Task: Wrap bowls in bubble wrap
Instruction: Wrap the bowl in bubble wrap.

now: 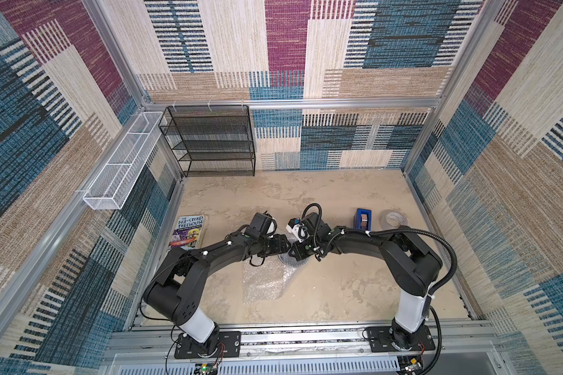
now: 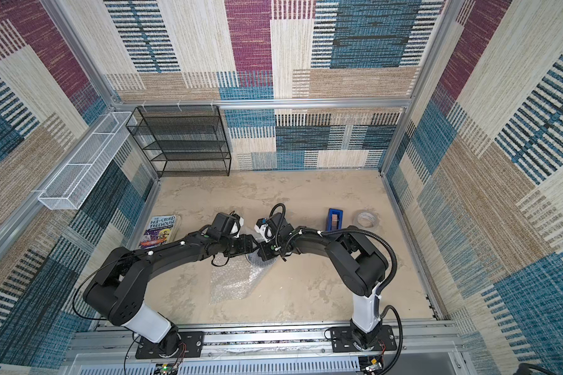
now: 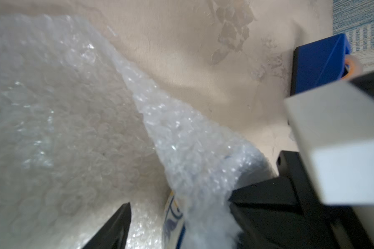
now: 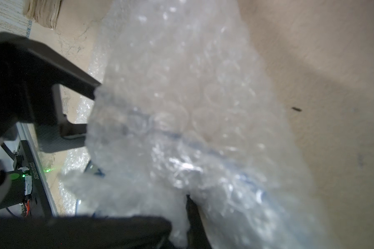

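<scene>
The bowl (image 3: 174, 215): white w/ blue pattern. Only a strip of rim shows bare in the L wrist view; the rest sits under bubble wrap (image 3: 52, 107). It rests on the counter (image 1: 338, 285), directly below the point where the two wrists meet. In both top views the bowl (image 1: 286, 260) (image 2: 256, 259) is just a greyish round edge seen through the plastic.

Bubble wrap: one flap stands raised over the bowl. The remainder (image 1: 264, 282) lies flat on the counter, spreading from the bowl toward the robot's base.

L fingers (image 3: 119, 224): apart, gripping nothing. In the L wrist view one finger stands just beside the bare rim strip, not touching it, w/ wrap in the gap. The R wrist view shows both tips (image 4: 89, 88) at the edge of the raised flap; touching or a hair off, cannot tell.

R fingers (image 4: 194, 222): together, clamped on the raised flap on the bowl's R-arm side. The bowl rim (image 4: 203, 148), a blue line seen through the plastic, runs just beyond them.

Surroundings, rel. to the bowl:
- The book (image 1: 189, 232) lies well apart on the L-arm side, by the counter edge.
- The blue tape dispenser (image 1: 363, 219) & tape roll (image 1: 393, 220) stand on the R-arm side, somewhat toward the rear wall, roll the farther out.
- The black mesh shelf (image 1: 208, 143) stands far behind the bowl at the rear wall.
- The white mesh basket (image 1: 121, 162) hangs on the L side wall.
</scene>
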Robot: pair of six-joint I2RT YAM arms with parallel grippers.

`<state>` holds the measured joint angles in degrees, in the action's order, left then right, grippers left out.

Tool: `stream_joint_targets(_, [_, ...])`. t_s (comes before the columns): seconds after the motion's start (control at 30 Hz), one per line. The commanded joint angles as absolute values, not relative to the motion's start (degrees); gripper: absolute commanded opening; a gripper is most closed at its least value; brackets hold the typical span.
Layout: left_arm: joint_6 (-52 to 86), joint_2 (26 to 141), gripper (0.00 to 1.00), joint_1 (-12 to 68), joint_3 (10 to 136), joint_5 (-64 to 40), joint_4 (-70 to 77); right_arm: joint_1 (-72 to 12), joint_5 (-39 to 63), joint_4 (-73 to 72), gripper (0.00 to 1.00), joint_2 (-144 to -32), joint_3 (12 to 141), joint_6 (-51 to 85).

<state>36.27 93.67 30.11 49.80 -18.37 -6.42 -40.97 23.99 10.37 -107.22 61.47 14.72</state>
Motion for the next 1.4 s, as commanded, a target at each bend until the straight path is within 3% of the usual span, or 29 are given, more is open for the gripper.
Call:
stream_joint_targets(0.0, [38.2, 95.5, 0.69, 30.2, 50.4, -20.6, -4.1, -41.2, 23.5, 12.1, 0.0, -107.1, 61.6, 14.5])
stream_joint_targets(0.13, [38.4, 97.1, 0.54, 30.2, 50.5, -21.5, -3.5, -41.4, 23.6, 11.8, 0.0, -106.8, 61.6, 14.9])
stream_joint_targets(0.2, [38.4, 97.4, 0.37, 30.2, 50.9, -21.8, -3.6, -41.5, 23.1, 11.6, 0.0, -106.5, 61.5, 15.3])
stream_joint_targets(0.3, [37.8, 97.7, 0.23, 30.2, 51.7, -21.6, -4.7, -41.5, 22.3, 11.1, 0.0, -105.8, 61.4, 15.9])
stream_joint_targets(0.4, [36.9, 97.9, 0.02, 30.2, 52.2, -20.6, -6.0, -41.5, 21.8, 10.3, 0.04, -104.7, 61.2, 16.7])
stream_joint_targets(0.43, [36.4, 98.0, 0.0, 30.2, 52.6, -20.3, -6.7, -41.5, 21.8, 10.0, 0.06, -104.3, 61.1, 16.9])
stream_joint_targets(0.5, [35.8, 97.9, 0.0, 30.2, 52.7, -19.4, -7.5, -41.5, 21.3, 9.4, 0.11, -103.7, 61.1, 17.2])
stream_joint_targets(0.77, [31.0, 96.5, 0.0, 30.5, 54.4, -14.5, -12.5, -41.4, 18.8, 7.9, 0.5, -98.2, 58.5, 20.1])
stream_joint_targets(0.83, [29.6, 96.6, 0.0, 30.7, 55.2, -14.0, -13.6, -41.3, 17.2, 8.4, 0.55, -95.7, 58.1, 21.3])
stream_joint_targets(1.03, [24.2, 97.8, 0.0, 31.7, 58.2, -15.4, -14.8, -38.1, 13.3, 10.8, 0.6, -87.9, 55.5, 27.5])
stream_joint_targets(1.37, [20.7, 101.3, 0.0, 32.8, 61.8, -16.4, -17.7, -31.3, 21.8, 5.6, 0.64, -86.1, 47.0, 31.8])
